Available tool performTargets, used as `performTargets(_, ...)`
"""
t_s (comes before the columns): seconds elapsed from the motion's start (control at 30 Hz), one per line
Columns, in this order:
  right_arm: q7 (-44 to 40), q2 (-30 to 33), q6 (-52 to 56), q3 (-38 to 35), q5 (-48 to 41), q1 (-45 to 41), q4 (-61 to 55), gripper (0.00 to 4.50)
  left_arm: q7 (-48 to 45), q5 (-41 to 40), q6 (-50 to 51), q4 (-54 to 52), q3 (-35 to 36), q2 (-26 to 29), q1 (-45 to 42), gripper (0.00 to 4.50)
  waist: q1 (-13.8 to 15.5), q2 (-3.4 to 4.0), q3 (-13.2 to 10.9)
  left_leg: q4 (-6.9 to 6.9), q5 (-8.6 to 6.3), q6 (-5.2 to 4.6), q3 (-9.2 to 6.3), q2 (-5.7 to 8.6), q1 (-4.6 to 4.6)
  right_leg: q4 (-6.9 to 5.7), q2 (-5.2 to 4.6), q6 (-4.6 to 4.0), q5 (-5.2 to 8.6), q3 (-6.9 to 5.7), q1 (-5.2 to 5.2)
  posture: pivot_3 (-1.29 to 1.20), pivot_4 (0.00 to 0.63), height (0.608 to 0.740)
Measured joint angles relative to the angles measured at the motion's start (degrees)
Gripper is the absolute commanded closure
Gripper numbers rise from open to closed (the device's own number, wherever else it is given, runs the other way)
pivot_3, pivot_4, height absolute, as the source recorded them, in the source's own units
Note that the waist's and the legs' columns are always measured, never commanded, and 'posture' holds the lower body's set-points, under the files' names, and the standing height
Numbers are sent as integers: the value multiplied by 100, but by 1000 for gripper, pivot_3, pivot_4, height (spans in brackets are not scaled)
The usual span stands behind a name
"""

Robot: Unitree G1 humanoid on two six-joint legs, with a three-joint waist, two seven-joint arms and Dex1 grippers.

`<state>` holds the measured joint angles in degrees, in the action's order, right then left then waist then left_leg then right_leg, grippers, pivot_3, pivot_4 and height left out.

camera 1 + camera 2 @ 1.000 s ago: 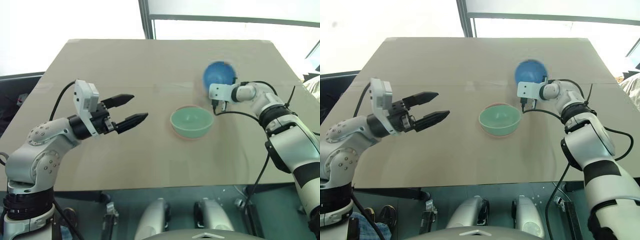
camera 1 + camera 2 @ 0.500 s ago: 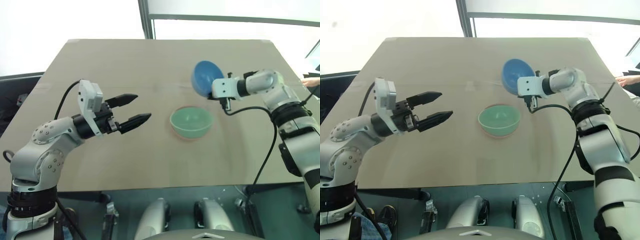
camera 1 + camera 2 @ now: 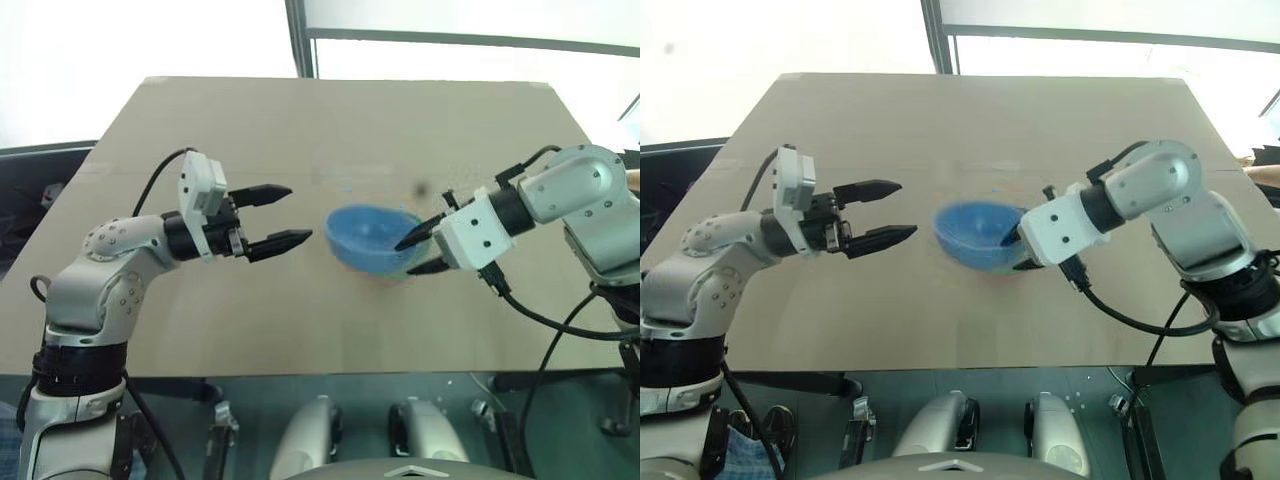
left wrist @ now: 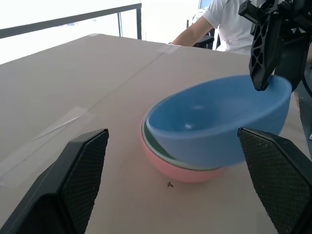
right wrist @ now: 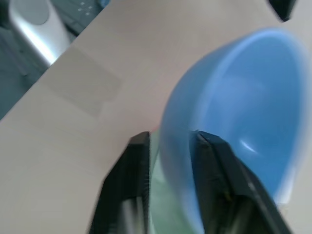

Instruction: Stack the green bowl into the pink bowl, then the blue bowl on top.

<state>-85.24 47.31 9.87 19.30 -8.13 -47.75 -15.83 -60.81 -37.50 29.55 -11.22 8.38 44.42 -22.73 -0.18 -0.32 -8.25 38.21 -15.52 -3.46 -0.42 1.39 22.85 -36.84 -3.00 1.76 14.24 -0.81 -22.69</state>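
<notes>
I am on the last step: my right claw (image 3: 420,255) has carried the blue bowl (image 3: 372,238) from the far side of the desk (image 3: 300,130) down onto the stack, where a second ago it hung in the air beyond it. The bowl now sits tilted in the green bowl (image 4: 155,146), which is nested in the pink bowl (image 4: 183,171) near the desk's middle. My right claw's fingers (image 5: 134,185) straddle the blue rim with one inside and one outside, parted a little; I cannot tell whether they grip or have let go. My left claw (image 3: 285,215) hovers wide and empty just beside the stack, much as before. Next, I judge, I must free the rim and back away without dragging the bowl askew.
</notes>
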Motion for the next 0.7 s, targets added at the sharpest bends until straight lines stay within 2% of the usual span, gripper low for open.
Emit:
performTargets(0.03,141,-14,107,-9,52,0,-1,1086,-38,23,-5,63,-19,-6,-60,0,-2,0,0,0,0,1,0,0,2,0,0,0,0,0,0,0,150,740)
performTargets(0.2,319,166,299,-46,126,17,4,1086,-84,33,-32,73,-55,-57,-130,0,-6,0,0,-1,-1,-2,1,0,5,3,0,0,0,0,0,0,150,740)
performTargets(0.43,810,398,562,-516,197,497,77,1086,-31,155,-160,48,-97,-132,-65,0,29,-1,0,0,-1,-2,1,0,6,4,0,0,0,0,1,0,150,740)
performTargets(0.7,1582,351,1707,-2511,-1054,2470,-49,1086,441,193,-194,-323,266,-174,639,0,104,-2,1,-3,-4,-8,3,-1,10,9,-3,0,0,2,3,0,150,740)
